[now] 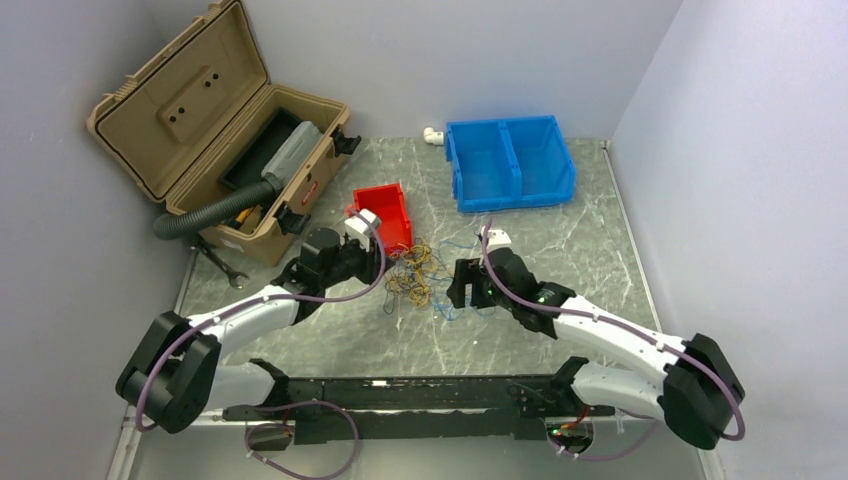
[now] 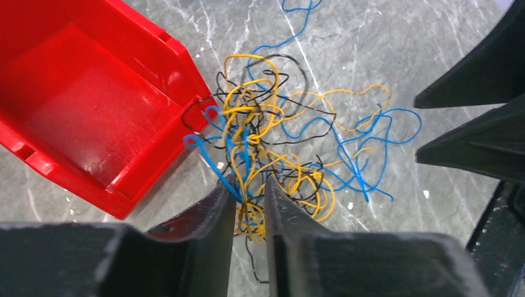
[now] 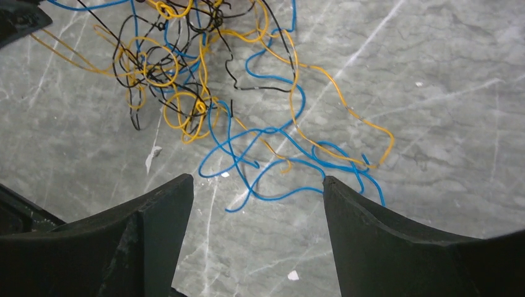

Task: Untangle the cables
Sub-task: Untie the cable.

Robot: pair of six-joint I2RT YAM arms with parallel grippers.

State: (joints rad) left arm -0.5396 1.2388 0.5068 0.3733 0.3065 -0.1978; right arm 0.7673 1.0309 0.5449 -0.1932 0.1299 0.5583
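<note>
The cables (image 1: 415, 270) lie as a loose tangle of thin blue, yellow-orange and black wires on the marble table between both arms. My left gripper (image 1: 385, 264) sits at the tangle's left side. In the left wrist view its jaws (image 2: 249, 182) stand a narrow gap apart, with yellow and blue strands of the cables (image 2: 278, 136) running through that gap. My right gripper (image 1: 455, 287) is at the tangle's right side. It (image 3: 257, 179) stands wide open over loose blue strands, and a blue loop of the cables (image 3: 204, 99) touches its right fingertip.
A red bin (image 1: 385, 210) stands just behind the tangle, its corner touching the wires (image 2: 192, 80). A blue two-part bin (image 1: 510, 160) is at the back. An open tan toolbox (image 1: 200, 110) with a black hose (image 1: 215, 205) stands at the left, a wrench (image 1: 225, 265) beside it.
</note>
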